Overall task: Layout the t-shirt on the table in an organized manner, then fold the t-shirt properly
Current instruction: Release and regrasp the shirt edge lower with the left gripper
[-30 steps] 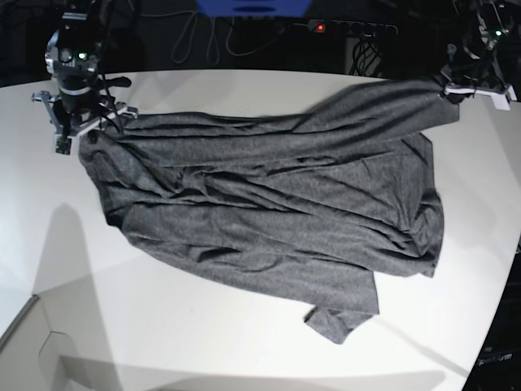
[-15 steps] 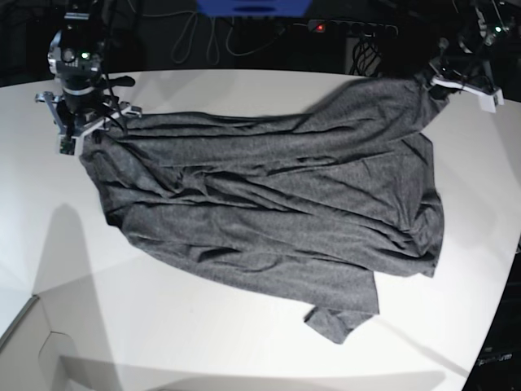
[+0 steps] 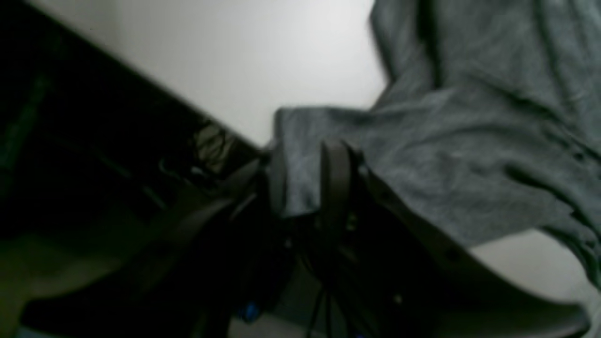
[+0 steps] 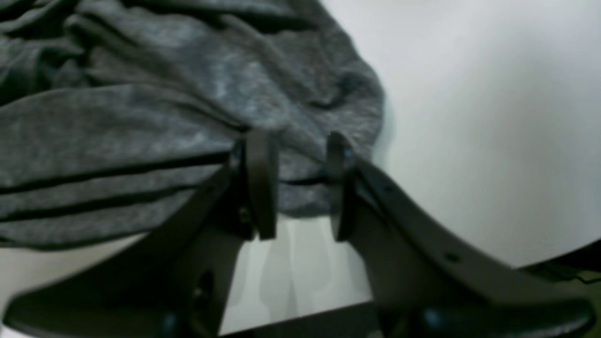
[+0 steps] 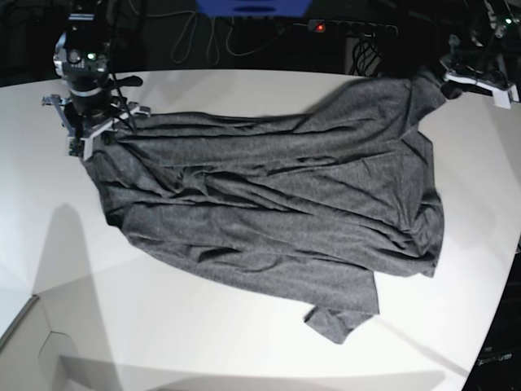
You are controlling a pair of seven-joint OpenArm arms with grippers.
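Observation:
The dark grey t-shirt [image 5: 277, 212] lies spread and wrinkled across the white table [image 5: 203, 342], one sleeve pointing at the front edge. My left gripper [image 5: 472, 77] is at the shirt's far right corner. In the left wrist view its fingers stand apart, with that loose corner of the t-shirt [image 3: 446, 164] lying between them at the left gripper [image 3: 305, 180]. My right gripper [image 5: 88, 126] is at the shirt's far left corner. The right gripper [image 4: 298, 183] is open above the hem of the t-shirt [image 4: 141, 117], with cloth and bare table [image 4: 469, 117] showing between its fingers.
The table's curved back edge runs just behind both grippers, with dark floor past it. A black power strip [image 5: 350, 27] with a red light and loose cables lie beyond that edge. A seam in the tabletop [image 5: 32, 301] crosses the front left.
My left gripper's jaws have parted and it has drawn back and right; the far right shirt corner has slackened onto the table. The right gripper shifted slightly right.

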